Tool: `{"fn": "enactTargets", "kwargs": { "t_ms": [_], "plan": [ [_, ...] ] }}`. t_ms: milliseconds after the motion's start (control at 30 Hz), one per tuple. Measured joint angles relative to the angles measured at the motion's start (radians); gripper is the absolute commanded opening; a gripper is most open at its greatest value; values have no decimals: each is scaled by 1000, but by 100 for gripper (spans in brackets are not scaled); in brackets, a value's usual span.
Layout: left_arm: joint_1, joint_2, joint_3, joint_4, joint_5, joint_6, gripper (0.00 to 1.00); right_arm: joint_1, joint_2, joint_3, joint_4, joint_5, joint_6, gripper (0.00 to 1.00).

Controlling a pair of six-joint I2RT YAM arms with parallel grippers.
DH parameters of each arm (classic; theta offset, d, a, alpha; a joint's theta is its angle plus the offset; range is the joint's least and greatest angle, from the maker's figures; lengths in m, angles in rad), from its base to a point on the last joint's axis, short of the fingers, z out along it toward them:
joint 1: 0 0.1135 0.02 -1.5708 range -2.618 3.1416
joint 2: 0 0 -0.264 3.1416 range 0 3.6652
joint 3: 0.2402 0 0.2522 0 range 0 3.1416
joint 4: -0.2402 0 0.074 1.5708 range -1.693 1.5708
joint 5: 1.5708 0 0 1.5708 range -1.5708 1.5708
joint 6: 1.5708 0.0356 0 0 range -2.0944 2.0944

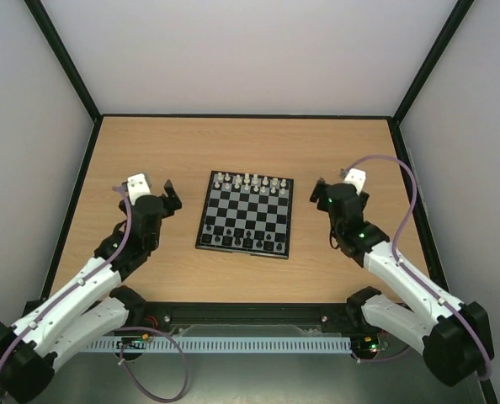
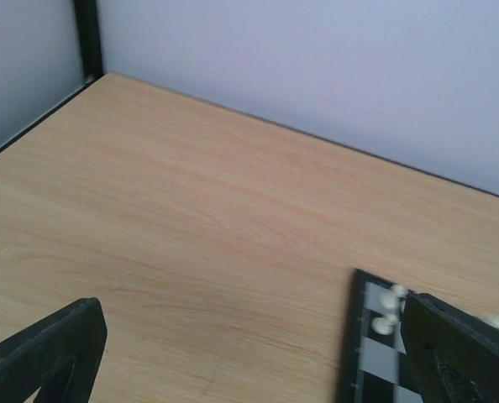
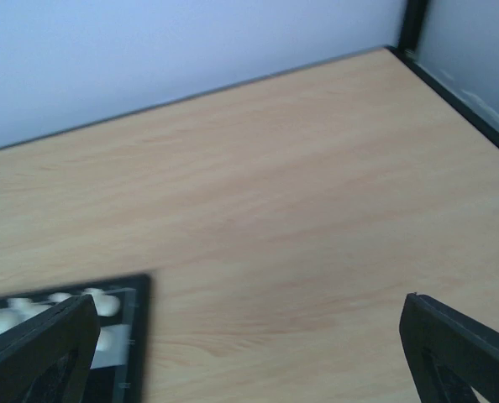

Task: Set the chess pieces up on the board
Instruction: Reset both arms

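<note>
The board point(image 1: 246, 215) lies in the middle of the table. Several tiny black chess pieces point(image 1: 243, 242) stand along its near rows. Small white pieces point(image 1: 252, 182) stand along its far rows. My left gripper point(image 1: 146, 189) is open and empty, just left of the board's far left corner. My right gripper point(image 1: 341, 187) is open and empty, just right of the far right corner. The left wrist view shows the left gripper point(image 2: 254, 353) over bare wood, with the board's corner point(image 2: 352, 353) beside the right finger. The right wrist view shows the right gripper point(image 3: 249, 344) over bare wood, with the board's corner point(image 3: 139, 336) by the left finger.
The wooden table point(image 1: 149, 151) is enclosed by pale walls with black frame posts point(image 1: 65, 59) at the back corners. A cable duct point(image 1: 250, 343) runs along the near edge between the arm bases.
</note>
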Motion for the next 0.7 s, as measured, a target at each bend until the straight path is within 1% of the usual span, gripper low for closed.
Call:
{"fn": "enactTargets", "kwargs": {
  "t_ms": [100, 167, 267, 367, 500, 567, 700],
  "plan": [
    [109, 27, -66, 79, 40, 17, 99, -74, -61, -142, 87, 14, 2, 99],
    [152, 34, -121, 127, 45, 25, 99, -98, -104, -232, 144, 29, -4, 99],
    [177, 40, -196, 201, 45, 56, 99, -135, -167, -371, 262, 60, -38, 99],
    [197, 56, -249, 293, 47, 103, 99, -179, -173, -439, 367, 84, -73, 99],
    [261, 134, -278, 432, 95, 166, 99, -281, -80, -459, 511, 100, -67, 98],
    [310, 180, -279, 489, 137, 186, 99, -320, 6, -459, 585, 106, -56, 99],
    [397, 243, -279, 584, 212, 206, 99, -343, 217, -448, 709, 112, -57, 99]
  ]
}}
